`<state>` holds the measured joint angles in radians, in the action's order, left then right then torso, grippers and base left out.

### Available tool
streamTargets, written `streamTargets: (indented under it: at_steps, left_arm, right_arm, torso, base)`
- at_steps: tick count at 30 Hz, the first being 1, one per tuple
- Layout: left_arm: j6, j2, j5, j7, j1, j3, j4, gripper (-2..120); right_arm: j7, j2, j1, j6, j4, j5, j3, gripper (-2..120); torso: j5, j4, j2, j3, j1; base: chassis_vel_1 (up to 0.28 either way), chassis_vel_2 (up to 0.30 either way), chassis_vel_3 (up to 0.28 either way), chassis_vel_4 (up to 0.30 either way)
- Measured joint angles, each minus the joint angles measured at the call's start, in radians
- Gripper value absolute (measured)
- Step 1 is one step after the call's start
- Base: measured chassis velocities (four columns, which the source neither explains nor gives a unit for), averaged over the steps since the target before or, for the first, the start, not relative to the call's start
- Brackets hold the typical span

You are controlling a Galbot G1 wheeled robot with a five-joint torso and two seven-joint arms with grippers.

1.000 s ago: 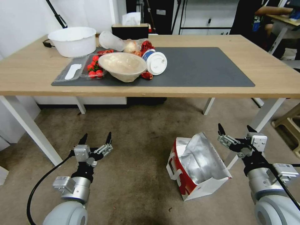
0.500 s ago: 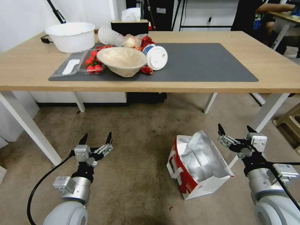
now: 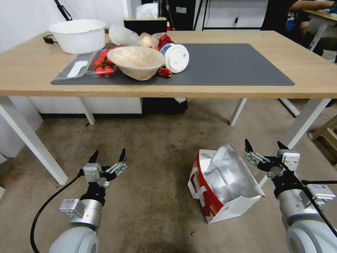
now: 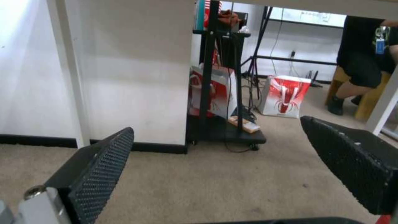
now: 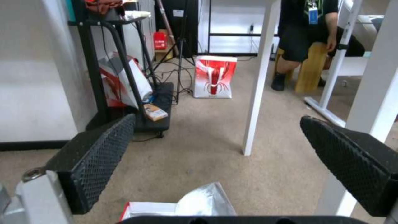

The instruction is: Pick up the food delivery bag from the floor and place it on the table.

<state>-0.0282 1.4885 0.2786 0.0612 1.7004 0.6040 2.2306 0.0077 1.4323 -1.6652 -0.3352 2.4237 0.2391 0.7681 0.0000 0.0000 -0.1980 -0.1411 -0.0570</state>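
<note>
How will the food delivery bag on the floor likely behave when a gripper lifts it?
The food delivery bag is thin paper with crumpled foil lining, so probably floppy and easily crushed. It looks empty, so likely light. Its mouth gapes and it leans, so it may swing or tip if lifted by one handle.

The food delivery bag [image 3: 224,188] is white with a red side panel and silver foil lining. A dark grey mat [image 3: 224,65] covers the light-wood table [image 3: 309,84], near red cherry tomatoes.

Silver-grey jointed arms, black cable, left end effector [image 3: 108,156] and right end effector [image 3: 264,146] with black textured fingers [image 4: 99,174].
</note>
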Motion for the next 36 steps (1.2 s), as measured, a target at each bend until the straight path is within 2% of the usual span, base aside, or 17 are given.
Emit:
streamTargets:
  at_steps: [12, 30, 36]
  left_arm:
    - [0.001, 0.001, 0.0, 0.0, -0.003, 0.0, -0.008, 100]
    - [0.003, 0.002, 0.0, 0.0, -0.005, -0.002, -0.014, 100]
    - [0.004, 0.001, 0.0, 0.0, -0.006, -0.002, -0.018, 100]
  right_arm:
    - [0.0, -0.001, 0.0, 0.0, 0.0, 0.0, 0.0, 100]
    - [0.0, -0.005, 0.001, 0.0, -0.003, 0.0, 0.0, 100]
    - [0.0, -0.006, 0.001, 0.0, -0.006, -0.002, -0.002, 100]
  torso:
    - [0.0, 0.0, 0.049, 0.04, 0.009]
    - [0.0, 0.0, 0.084, 0.068, 0.015]
    - [0.0, 0.0, 0.107, 0.09, 0.017]
  base:
    - [0.0, 0.0, 0.0, 0.0]
    - [0.0, 0.0, 0.0, 0.0]
    - [0.0, 0.0, 0.0, 0.0]
